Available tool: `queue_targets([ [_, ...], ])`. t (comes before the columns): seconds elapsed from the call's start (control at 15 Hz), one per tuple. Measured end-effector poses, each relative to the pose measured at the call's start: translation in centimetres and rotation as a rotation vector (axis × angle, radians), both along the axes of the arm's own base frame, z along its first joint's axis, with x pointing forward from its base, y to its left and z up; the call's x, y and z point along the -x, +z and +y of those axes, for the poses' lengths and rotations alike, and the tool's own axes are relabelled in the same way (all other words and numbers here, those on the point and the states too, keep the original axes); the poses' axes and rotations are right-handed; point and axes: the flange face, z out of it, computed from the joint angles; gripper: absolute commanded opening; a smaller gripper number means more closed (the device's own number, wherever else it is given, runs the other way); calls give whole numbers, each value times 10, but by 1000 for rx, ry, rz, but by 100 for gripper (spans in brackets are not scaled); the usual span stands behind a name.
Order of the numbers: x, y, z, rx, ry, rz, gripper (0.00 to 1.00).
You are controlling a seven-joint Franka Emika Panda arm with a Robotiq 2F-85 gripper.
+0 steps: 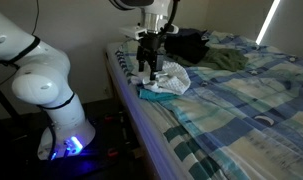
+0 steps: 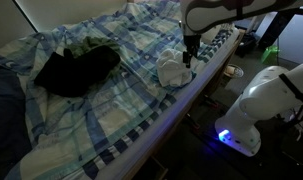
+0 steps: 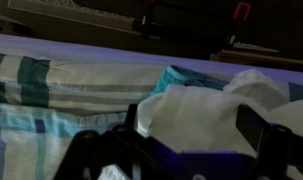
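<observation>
Wrist view: the gripper [image 3: 186, 138] is wide open, right over a white cloth [image 3: 203, 112] near the edge of the bed.

The white cloth lies crumpled on the blue checked blanket [image 1: 241, 100], partly on top of a teal cloth [image 3: 176, 76]. In both exterior views the gripper [image 1: 148, 68] is down low at the cloth [image 2: 174, 72]; I cannot tell if it touches. I think the reach is done, but the grab is not: nothing is pinched or lifted yet. A black heap of clothes [image 2: 76, 68] and a green one [image 1: 226, 60] lie together, untouched.
</observation>
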Motion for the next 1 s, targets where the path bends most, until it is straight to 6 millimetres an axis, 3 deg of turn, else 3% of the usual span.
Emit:
queue_targets([
  [0.73,0,0,-1,-2,-3,-1,100],
  [1.0,-2,4,-22,-30,-17,-18,100],
])
